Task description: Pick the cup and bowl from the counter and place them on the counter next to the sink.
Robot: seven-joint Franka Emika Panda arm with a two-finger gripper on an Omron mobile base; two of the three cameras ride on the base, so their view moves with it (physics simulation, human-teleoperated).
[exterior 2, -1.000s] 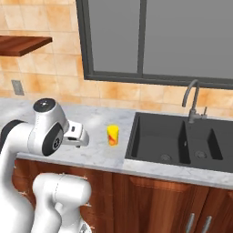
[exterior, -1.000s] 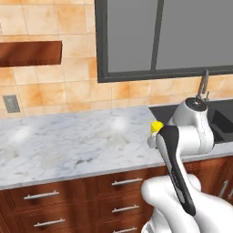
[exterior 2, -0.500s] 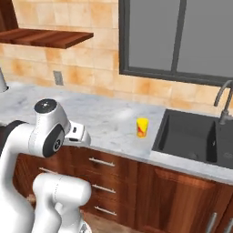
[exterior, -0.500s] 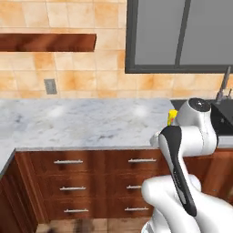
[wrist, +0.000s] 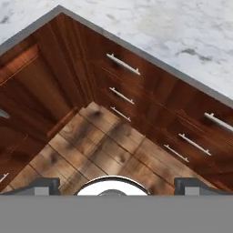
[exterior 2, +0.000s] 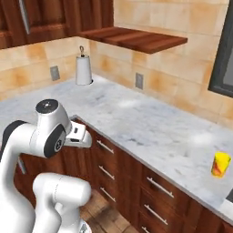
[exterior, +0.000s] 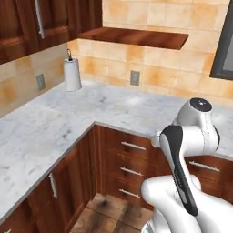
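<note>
My fingers (wrist: 116, 185) stand wide apart and hold nothing, hanging over the wooden floor (wrist: 95, 150) in front of the drawers (wrist: 150, 104). The cup (exterior 2: 221, 164) stands upright on the worktop (exterior 2: 150, 127) far to my right, near its front edge. To do this well I should first find the bowl, then approach level with the worktop and come down straight over it.
</note>
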